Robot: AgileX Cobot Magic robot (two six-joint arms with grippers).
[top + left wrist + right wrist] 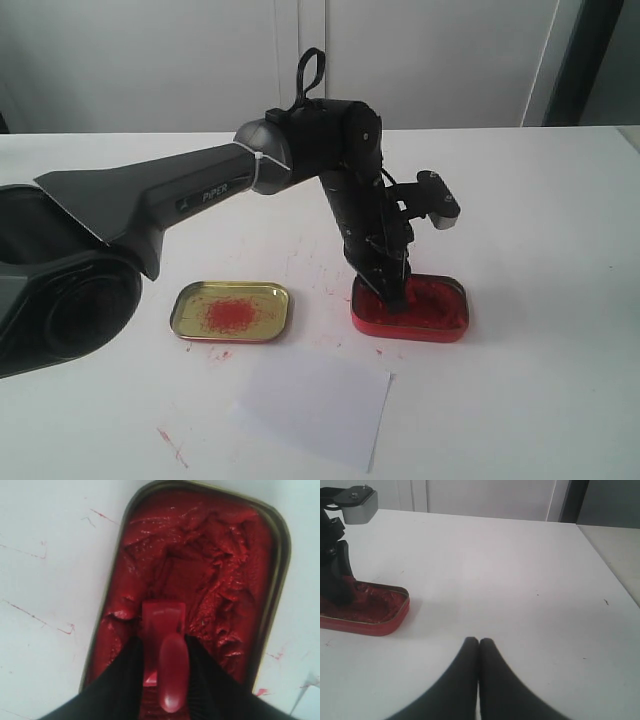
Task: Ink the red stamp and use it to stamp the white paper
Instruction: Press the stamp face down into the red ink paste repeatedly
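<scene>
Left wrist view and exterior view, inking stage. The red stamp (164, 625) was held by its handle between the fingers of the left claw (392, 288), with its base set in the paste of the ink tin (430, 330) directly beneath that claw. The white paper (318, 402), apart from the claw, showed no discernible imprint; stamping was judged yet to be done. The right claw (479, 647) was closed on nothing, well apart from the tin. Counted: one stamp, one tin, one gold lid (180, 312), one sheet, two claws.
</scene>
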